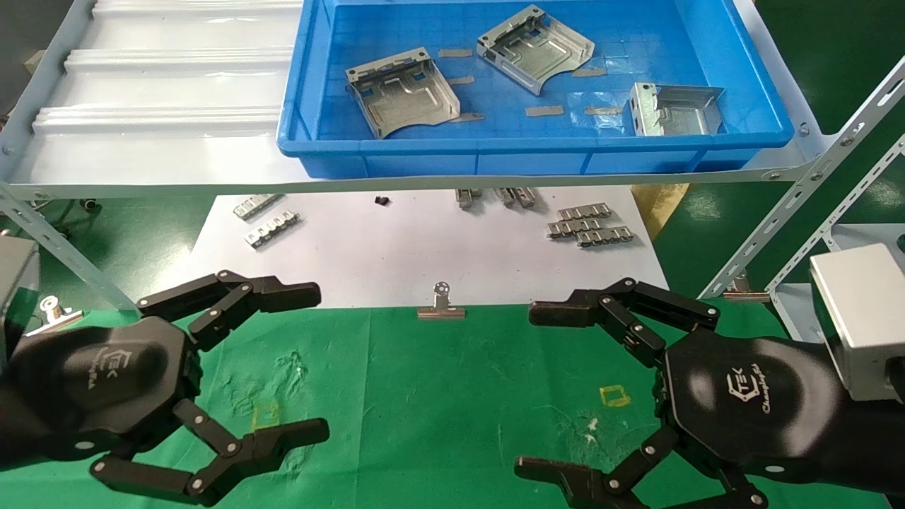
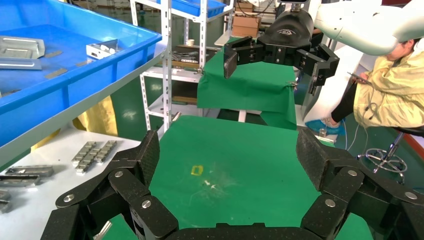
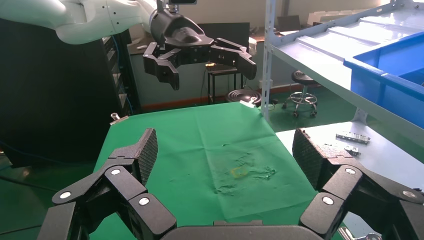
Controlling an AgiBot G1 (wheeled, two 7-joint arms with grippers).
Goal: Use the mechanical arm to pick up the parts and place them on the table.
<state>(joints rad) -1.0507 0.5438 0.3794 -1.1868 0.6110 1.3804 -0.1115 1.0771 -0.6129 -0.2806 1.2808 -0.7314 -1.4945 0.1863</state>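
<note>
Three silver stamped parts [image 1: 403, 92], [image 1: 535, 48], [image 1: 675, 109] lie in a blue tray [image 1: 495, 159] on the raised shelf; the left wrist view shows two of them [image 2: 20, 47], [image 2: 102, 48]. Both mechanical arms hover low over the green-clothed table [image 1: 438, 382], palms facing each other. My left gripper [image 1: 314, 362] [image 2: 230, 160] is open and holds nothing. My right gripper [image 1: 532, 389] [image 3: 225, 157] is open too, with only cloth between its fingers. Each wrist view shows the other gripper farther off, the right one [image 2: 277, 50] and the left one [image 3: 200, 52].
The pale grey ribbed shelf [image 1: 162, 92] overhangs a white sheet [image 1: 424, 247] with ridged silver strips [image 1: 587, 225], [image 1: 272, 230]. A binder clip [image 1: 442, 305] sits at the cloth's far edge. Slanted shelf struts [image 1: 799, 205] stand right. Yellow squares [image 1: 614, 396], [image 1: 265, 413] mark the cloth. A seated person [image 2: 390, 90] is beyond.
</note>
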